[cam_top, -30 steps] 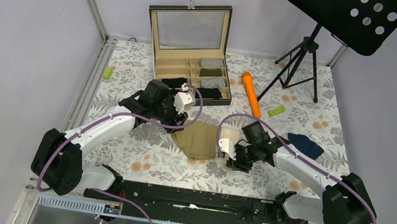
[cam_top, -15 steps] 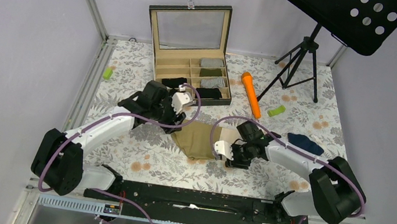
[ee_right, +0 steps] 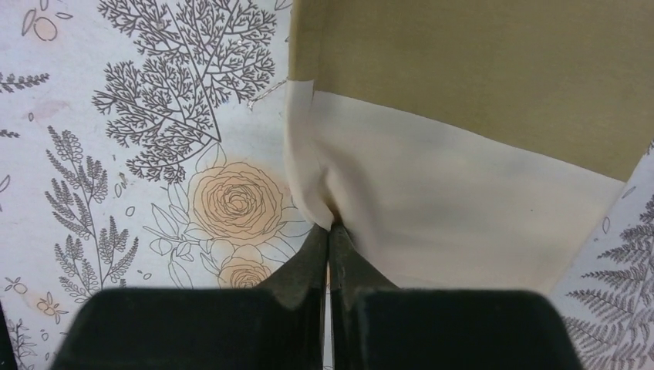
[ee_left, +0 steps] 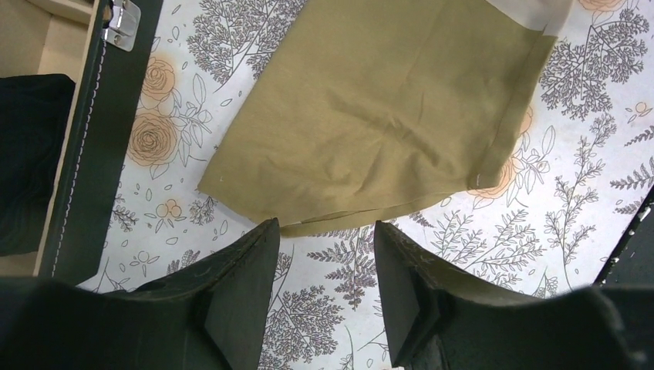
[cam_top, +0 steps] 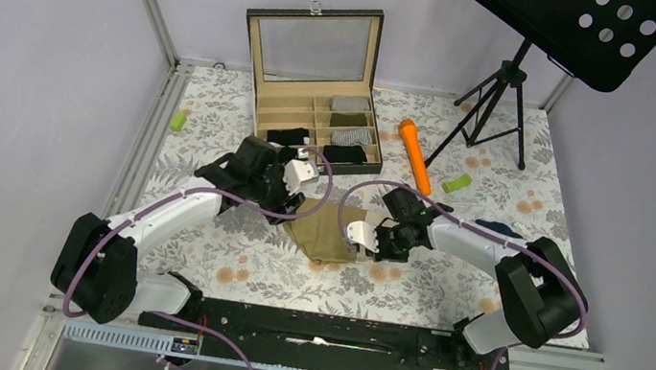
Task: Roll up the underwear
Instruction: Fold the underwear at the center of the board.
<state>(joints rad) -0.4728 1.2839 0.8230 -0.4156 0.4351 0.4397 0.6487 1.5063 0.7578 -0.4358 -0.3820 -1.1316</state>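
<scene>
Two tools are working at the olive-tan briefs (cam_top: pixel 325 233), which are lying spread on the floral table (cam_top: pixel 217 121) in front of the compartment box (cam_top: pixel 290 114). Only the right wrist view is showing the right tool (ee_right: pixel 330 230) clamping on the cream waistband (ee_right: pixel 432 208), while the left wrist view is showing the left tool (ee_left: pixel 324 228) hovering, fingers apart, just off the briefs' hem.
</scene>
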